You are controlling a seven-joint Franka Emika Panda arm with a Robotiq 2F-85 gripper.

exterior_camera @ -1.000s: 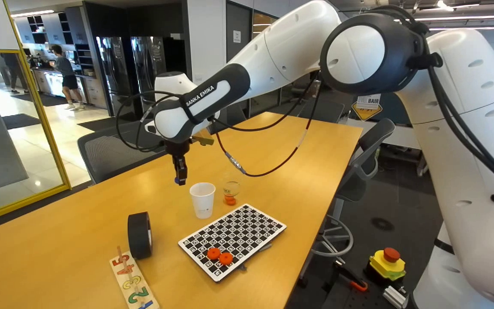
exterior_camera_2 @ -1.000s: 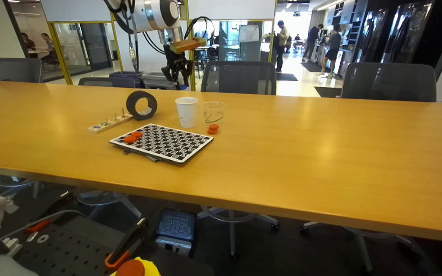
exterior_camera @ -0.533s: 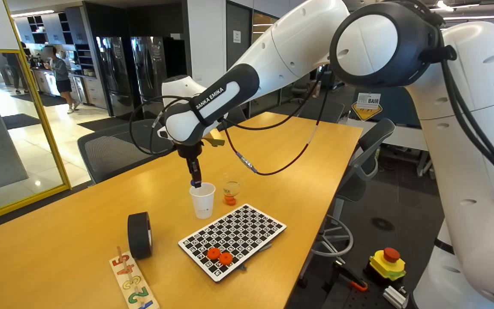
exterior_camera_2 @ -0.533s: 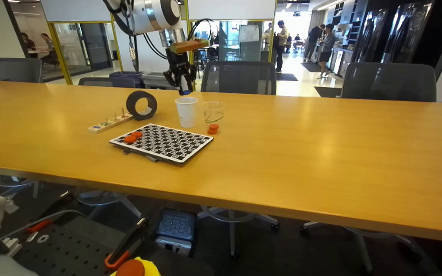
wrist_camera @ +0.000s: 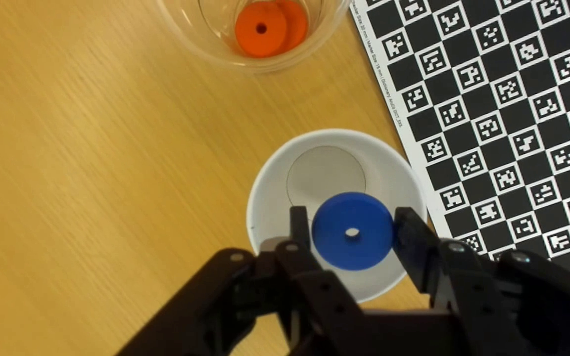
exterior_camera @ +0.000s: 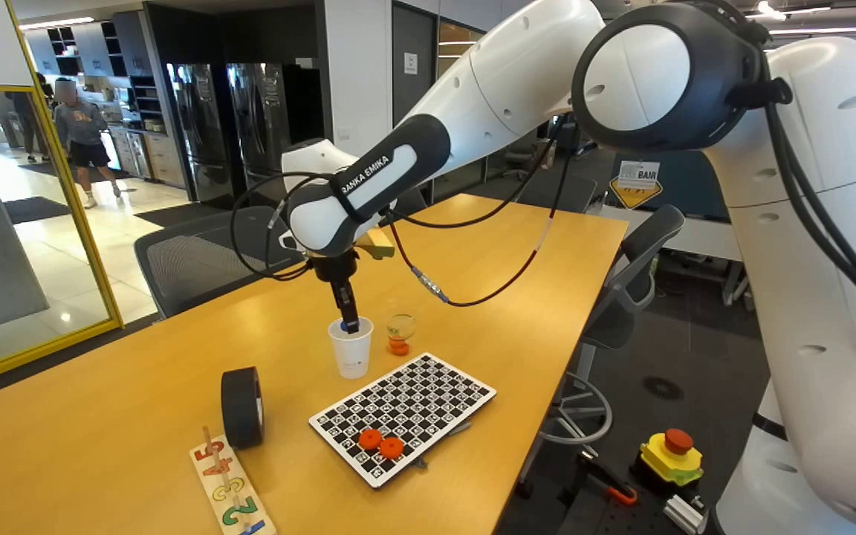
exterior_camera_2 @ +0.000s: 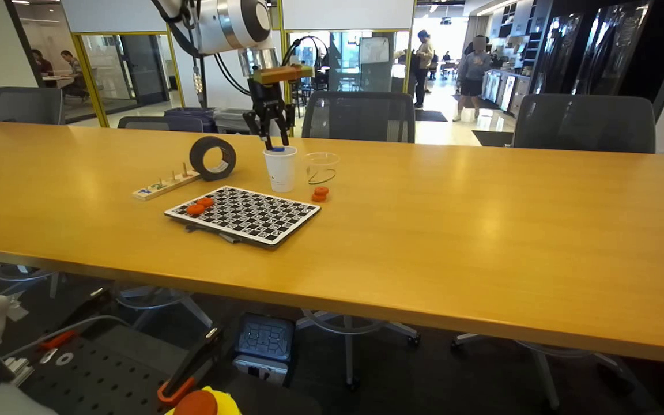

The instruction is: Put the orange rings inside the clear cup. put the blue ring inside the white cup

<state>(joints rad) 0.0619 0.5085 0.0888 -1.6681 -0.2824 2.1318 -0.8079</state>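
Note:
The white cup [exterior_camera: 352, 355] stands upright on the table; it also shows in the wrist view [wrist_camera: 271, 198]. My gripper [exterior_camera: 351, 327] is pointed down at its mouth, fingertips at rim level. In the wrist view my gripper [wrist_camera: 352, 232] has the blue ring [wrist_camera: 353, 212] between its fingers. A thin gap shows between the ring and the left finger; the ring's right edge meets the right finger. The clear cup [exterior_camera_2: 326, 166] stands beside the white cup, with two orange rings [wrist_camera: 261, 29] inside. Two more orange rings [exterior_camera: 370, 439] lie on the checkered board.
The checkered board [exterior_camera: 428, 401] lies close to the white cup. A black tape roll [exterior_camera_2: 212, 158] stands on edge beside a wooden number board with pegs [exterior_camera_2: 165, 186]. Chairs [exterior_camera_2: 358, 115] stand along the table's far side.
My gripper has moved over to the white cup and down, bringing the blue ring from beside the cup to its mouth. The fingers now stand slightly apart from the ring. The cups have not moved.

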